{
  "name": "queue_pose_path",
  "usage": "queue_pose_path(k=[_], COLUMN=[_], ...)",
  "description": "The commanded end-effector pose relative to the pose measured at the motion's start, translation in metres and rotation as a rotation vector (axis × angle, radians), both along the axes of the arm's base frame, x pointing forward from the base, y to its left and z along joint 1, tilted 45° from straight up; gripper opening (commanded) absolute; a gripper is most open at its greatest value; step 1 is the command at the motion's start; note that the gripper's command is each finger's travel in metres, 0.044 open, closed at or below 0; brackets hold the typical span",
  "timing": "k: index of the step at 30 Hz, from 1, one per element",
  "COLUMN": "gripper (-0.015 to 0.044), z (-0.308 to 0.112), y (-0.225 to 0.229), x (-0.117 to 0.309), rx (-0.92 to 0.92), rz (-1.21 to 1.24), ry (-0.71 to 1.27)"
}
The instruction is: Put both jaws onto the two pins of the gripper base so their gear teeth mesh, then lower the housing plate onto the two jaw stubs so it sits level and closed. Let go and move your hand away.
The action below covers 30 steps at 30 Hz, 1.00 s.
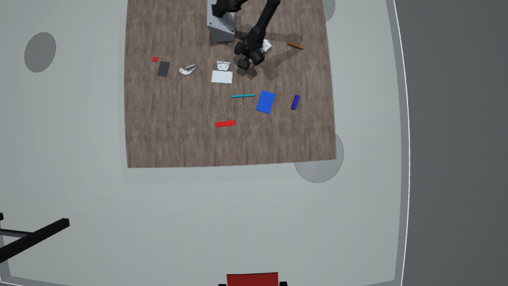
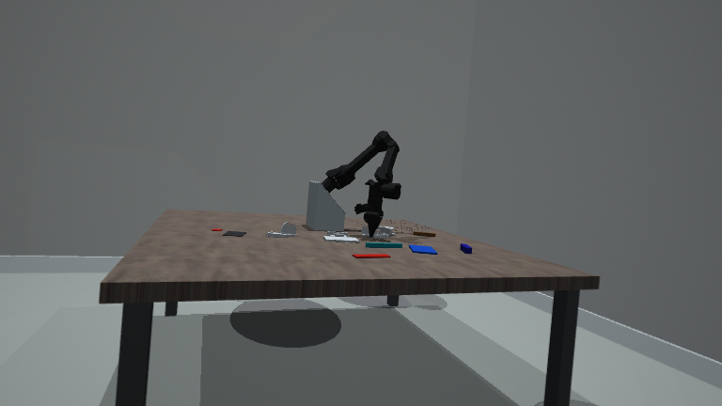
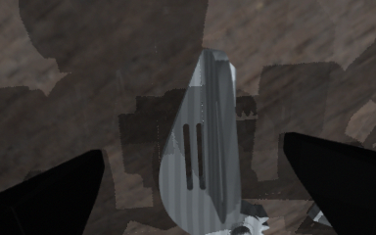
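My gripper (image 1: 249, 59) (image 2: 371, 235) (image 3: 194, 150) is open, pointing down low over the table. In the wrist view, one white jaw (image 3: 178, 166) lies between the fingers with space on both sides, its gear teeth at the bottom edge. The other white jaw (image 1: 186, 70) (image 2: 288, 228) lies left of the base. The white gripper base (image 1: 221, 77) (image 2: 341, 239) lies near the middle, with two small round features on its rear part. A white part (image 1: 266, 45) (image 2: 389, 230), seemingly the housing plate, lies partly hidden behind the arm. Its stubs are not discernible.
A grey pedestal (image 1: 223, 36) (image 2: 322, 212) stands behind the base. A teal bar (image 1: 243, 96), blue plate (image 1: 266, 102), dark blue block (image 1: 295, 102) and red bar (image 1: 225, 123) lie nearer the front. A brown bar (image 1: 295, 46) lies right; a dark plate (image 1: 163, 69) and red cube (image 1: 154, 59) lie left.
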State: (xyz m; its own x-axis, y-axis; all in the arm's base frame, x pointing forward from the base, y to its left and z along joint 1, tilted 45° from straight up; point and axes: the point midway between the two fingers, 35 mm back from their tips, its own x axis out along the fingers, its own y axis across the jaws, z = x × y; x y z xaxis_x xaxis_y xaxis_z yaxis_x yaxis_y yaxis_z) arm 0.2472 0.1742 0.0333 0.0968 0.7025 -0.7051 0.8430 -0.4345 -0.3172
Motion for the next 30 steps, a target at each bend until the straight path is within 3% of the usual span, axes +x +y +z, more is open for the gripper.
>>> queue_pose_path(k=[1,10,22,30], gripper=[0.044,0.044,0.0134,0.0134], z=[-0.0008,-0.0009,-0.0002,-0.0002], y=[-0.0003,-0.0002,0.0002,0.0002], x=[0.0003,0.0003,0.0,0.0], rx=[-0.003,-0.003,0.0,0.0], rz=[-0.005,-0.005,0.0,0.0], ry=[0.001,0.001,0.0,0.0])
